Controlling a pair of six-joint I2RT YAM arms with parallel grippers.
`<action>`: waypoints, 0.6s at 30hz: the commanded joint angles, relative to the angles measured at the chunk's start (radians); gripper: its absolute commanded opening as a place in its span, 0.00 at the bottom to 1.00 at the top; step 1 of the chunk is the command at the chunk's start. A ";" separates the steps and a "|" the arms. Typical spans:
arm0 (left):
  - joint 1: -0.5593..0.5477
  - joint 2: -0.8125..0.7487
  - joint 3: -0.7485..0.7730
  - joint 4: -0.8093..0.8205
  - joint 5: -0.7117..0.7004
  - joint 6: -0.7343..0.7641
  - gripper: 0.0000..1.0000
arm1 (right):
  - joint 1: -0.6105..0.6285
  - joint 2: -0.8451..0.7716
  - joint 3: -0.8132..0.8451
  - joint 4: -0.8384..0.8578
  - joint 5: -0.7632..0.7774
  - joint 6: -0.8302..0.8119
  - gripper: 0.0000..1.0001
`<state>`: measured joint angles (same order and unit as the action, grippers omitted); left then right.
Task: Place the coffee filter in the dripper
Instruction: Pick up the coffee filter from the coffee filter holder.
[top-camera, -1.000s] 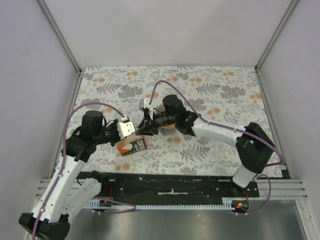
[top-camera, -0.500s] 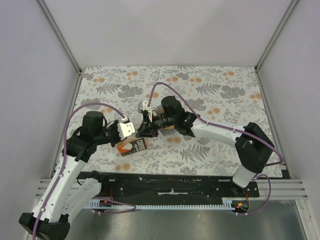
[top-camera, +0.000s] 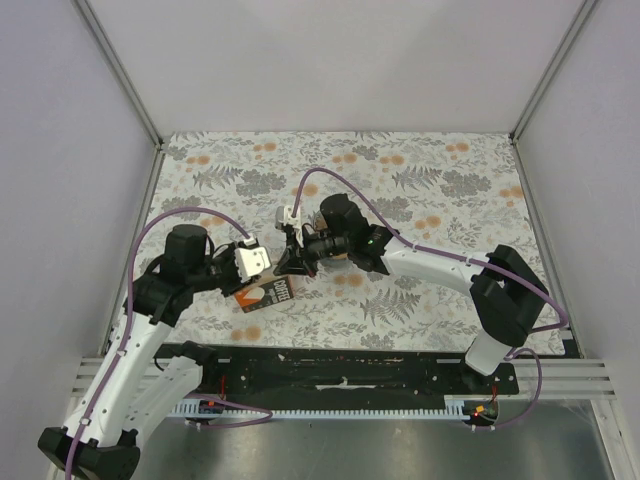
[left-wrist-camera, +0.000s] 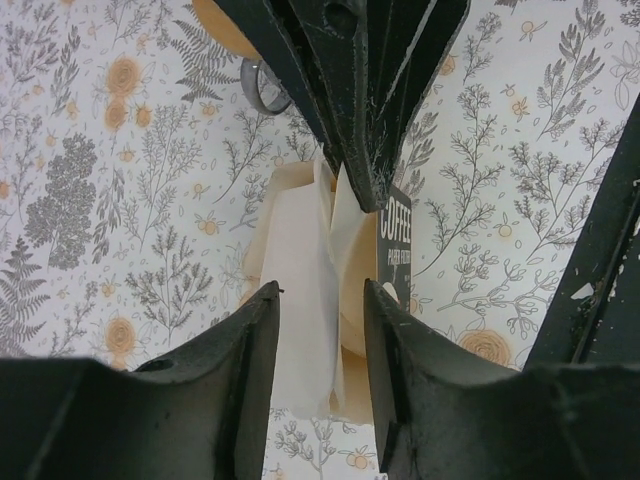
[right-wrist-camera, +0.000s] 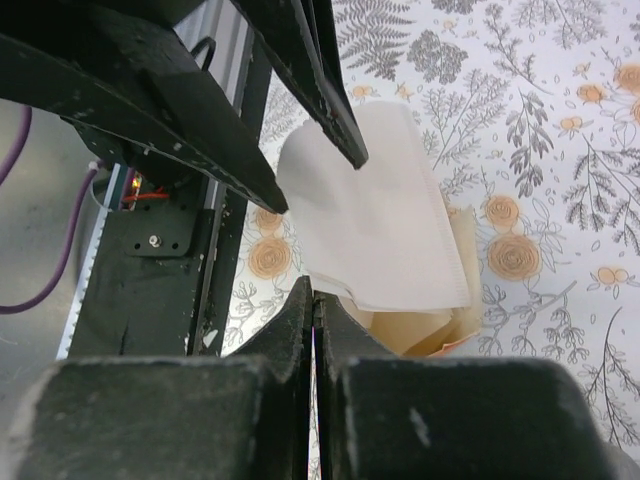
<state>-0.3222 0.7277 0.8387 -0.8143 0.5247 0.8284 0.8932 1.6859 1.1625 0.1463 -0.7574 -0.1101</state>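
Reaching leftward, right end effector (right-wrist-camera: 314, 292) pinches the coffee filter (right-wrist-camera: 375, 215); left end effector (left-wrist-camera: 320, 292) gapes.

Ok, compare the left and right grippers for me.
The left gripper stands open, the coffee filter between its jaws; the right gripper is shut on the filter's edge. The left gripper reaches in from the left, the right gripper from the right. Both are black-fingered.
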 joint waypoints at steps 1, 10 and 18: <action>-0.002 -0.013 0.000 -0.002 0.003 -0.008 0.48 | 0.004 -0.046 0.052 -0.065 0.020 -0.063 0.00; -0.001 -0.017 0.028 -0.020 -0.017 -0.023 0.61 | 0.004 -0.124 0.080 -0.198 0.043 -0.161 0.00; -0.002 -0.013 0.056 -0.048 -0.009 -0.031 0.58 | -0.007 -0.129 0.109 -0.307 0.050 -0.229 0.00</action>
<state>-0.3222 0.7193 0.8444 -0.8394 0.5217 0.8265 0.8925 1.5711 1.2213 -0.0929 -0.7181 -0.2874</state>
